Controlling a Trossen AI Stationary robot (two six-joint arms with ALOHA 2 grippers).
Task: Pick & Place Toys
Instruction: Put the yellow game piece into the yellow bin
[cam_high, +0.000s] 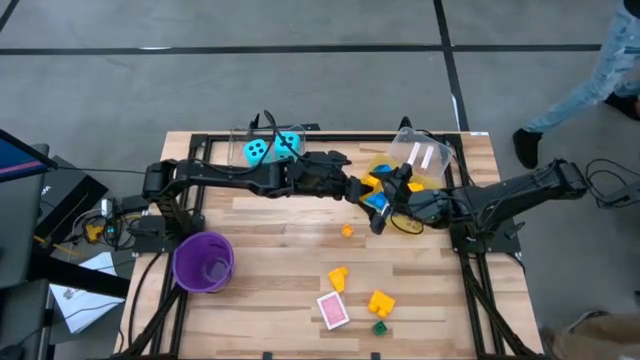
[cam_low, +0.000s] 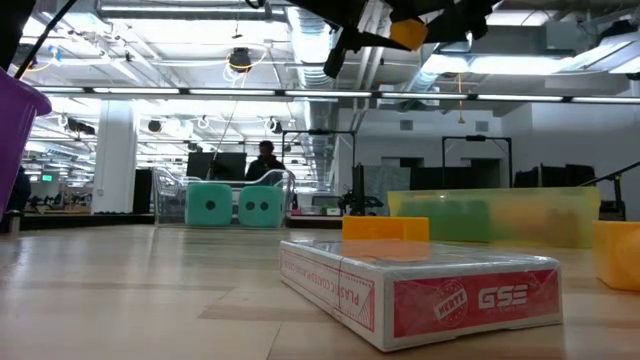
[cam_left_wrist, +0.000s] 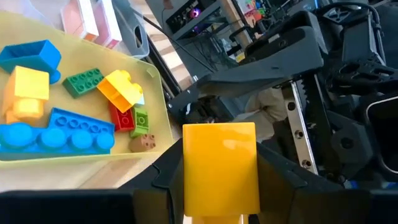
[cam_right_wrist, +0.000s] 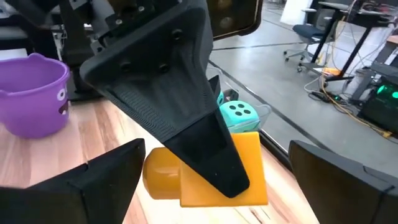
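**Operator:** What is the state of the part in hand, and where is it?

**Technician:** The left gripper (cam_left_wrist: 219, 186) is closed on a yellow brick (cam_left_wrist: 220, 165), with the fingers (cam_left_wrist: 168, 180) clamped against two opposite flat sides. The brick is in the air beside the yellow bin (cam_high: 392, 167), above the bench (cam_high: 280, 250). The right gripper (cam_right_wrist: 205, 186) stands directly facing that brick, fingers spread wide on either side of it and holding nothing.

**Operator:** What handling properties should I expect?

**Technician:** Judged from its look: rigid moulded plastic, hollow and light, not fragile. The faces are glossy, so expect some slip under a light or off-centre grip. The stud end is rounded and gives poor purchase.

**Operator:** What is the recommended hold?

**Technician:** Grip across two parallel flat walls, at mid-height of the body, clear of the stud. For a transfer between arms, the right fingers should take the pair of faces that the left fingers leave free.

**Operator:** Where are the remaining toys?

**Technician:** Several bricks lie in the yellow bin; a blue long brick (cam_left_wrist: 74, 127) is among them. More yellow bricks (cam_high: 381, 301), a green brick (cam_high: 380, 327) and a pink card pack (cam_high: 333, 311) lie on the bench well short of the bin, towards the front edge. Two cyan dice (cam_high: 272, 148) sit in a clear container just left of the bin.
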